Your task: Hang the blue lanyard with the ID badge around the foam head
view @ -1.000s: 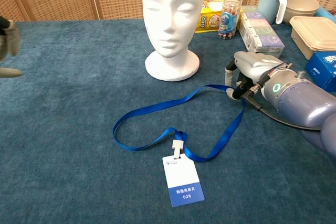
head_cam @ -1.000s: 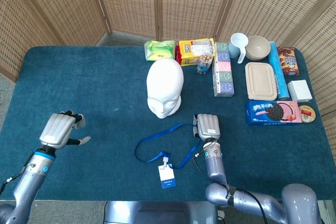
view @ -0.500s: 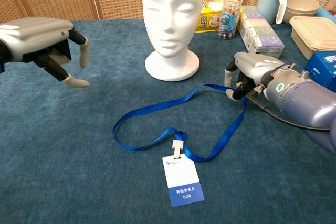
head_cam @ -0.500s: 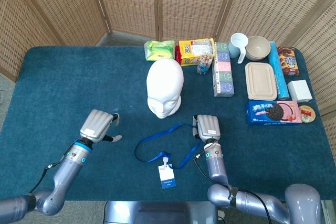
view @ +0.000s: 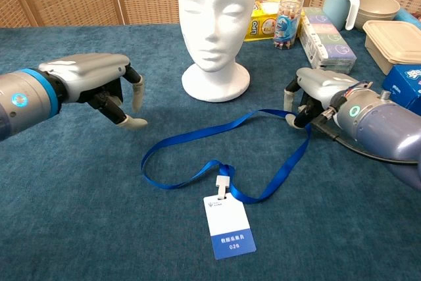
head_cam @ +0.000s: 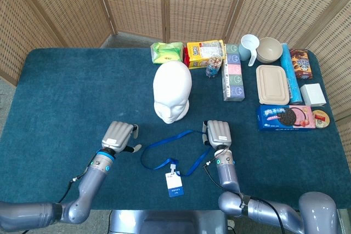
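Head view: foam head [head_cam: 172, 91] stands upright mid-table on the blue cloth [head_cam: 71, 86], face toward the robot. Blue lanyard [head_cam: 164, 146] lies flat in a loose loop just in front of it, not around it; ID badge [head_cam: 174, 184] sits at the near end of the strap. Left hand [head_cam: 119, 137] is palm-down just left of the loop's left bend, fingers apart, holding nothing. Right hand [head_cam: 218, 133] is palm-down at the loop's right end — whether it has the strap can't be told from here. Back and right of the table: snack bags [head_cam: 186, 53], a tall box [head_cam: 233, 73], a mug [head_cam: 249, 47], a bowl [head_cam: 269, 50], a lidded tray [head_cam: 272, 84], a cookie pack [head_cam: 285, 117]. Chest view: left hand [view: 99, 83] hovers above the cloth near the lanyard [view: 197, 137], fingers hanging down and spread, apart from the strap. Right hand [view: 314, 93] has fingertips curled down on the strap's far right end — looks pinched against the cloth. Badge [view: 228, 226] lies face up, nearest the camera. Foam head [view: 216, 24] stands behind the loop, clear of it.
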Action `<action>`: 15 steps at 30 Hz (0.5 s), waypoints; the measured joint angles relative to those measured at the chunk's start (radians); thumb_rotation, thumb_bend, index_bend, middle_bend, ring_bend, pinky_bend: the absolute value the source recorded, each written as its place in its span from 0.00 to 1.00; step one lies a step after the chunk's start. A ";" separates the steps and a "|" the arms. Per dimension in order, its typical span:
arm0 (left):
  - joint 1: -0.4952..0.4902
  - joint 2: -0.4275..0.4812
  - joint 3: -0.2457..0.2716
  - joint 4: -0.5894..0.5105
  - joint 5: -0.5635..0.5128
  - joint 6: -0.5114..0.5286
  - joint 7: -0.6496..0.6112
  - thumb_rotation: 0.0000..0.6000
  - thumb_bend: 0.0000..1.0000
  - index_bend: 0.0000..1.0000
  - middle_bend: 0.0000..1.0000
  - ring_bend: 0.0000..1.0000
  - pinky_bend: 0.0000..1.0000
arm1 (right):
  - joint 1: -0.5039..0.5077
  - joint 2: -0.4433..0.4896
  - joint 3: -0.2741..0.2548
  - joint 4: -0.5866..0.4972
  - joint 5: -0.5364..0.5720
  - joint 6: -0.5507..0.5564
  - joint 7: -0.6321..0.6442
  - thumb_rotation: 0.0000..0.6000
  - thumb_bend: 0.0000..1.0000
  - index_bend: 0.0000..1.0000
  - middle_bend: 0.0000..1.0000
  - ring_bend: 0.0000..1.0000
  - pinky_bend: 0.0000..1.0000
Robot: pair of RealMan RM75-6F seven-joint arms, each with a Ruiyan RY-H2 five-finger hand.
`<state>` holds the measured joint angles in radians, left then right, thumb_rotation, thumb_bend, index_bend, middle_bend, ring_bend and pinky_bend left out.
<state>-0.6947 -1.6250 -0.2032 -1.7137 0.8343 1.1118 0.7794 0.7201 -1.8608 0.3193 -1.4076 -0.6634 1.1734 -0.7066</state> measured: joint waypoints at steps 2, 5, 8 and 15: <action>-0.009 -0.017 0.000 0.003 -0.015 0.014 0.010 0.76 0.25 0.53 1.00 1.00 1.00 | -0.001 0.001 -0.001 0.000 0.001 -0.002 0.005 1.00 0.50 0.58 1.00 1.00 1.00; -0.020 -0.041 0.005 0.009 -0.031 0.024 0.028 0.76 0.25 0.53 1.00 1.00 1.00 | -0.002 0.004 -0.003 0.000 0.000 -0.007 0.011 1.00 0.50 0.58 1.00 1.00 1.00; -0.030 -0.068 0.015 0.023 -0.044 0.035 0.042 0.77 0.25 0.53 1.00 1.00 1.00 | -0.002 0.007 -0.006 0.000 0.000 -0.010 0.014 1.00 0.50 0.58 1.00 1.00 1.00; -0.052 -0.121 0.031 0.066 -0.074 0.043 0.057 0.76 0.25 0.53 1.00 1.00 1.00 | -0.005 0.015 -0.010 -0.001 0.003 -0.017 0.024 1.00 0.50 0.58 1.00 1.00 1.00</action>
<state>-0.7466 -1.7456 -0.1726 -1.6475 0.7600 1.1546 0.8364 0.7154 -1.8456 0.3096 -1.4084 -0.6608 1.1563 -0.6825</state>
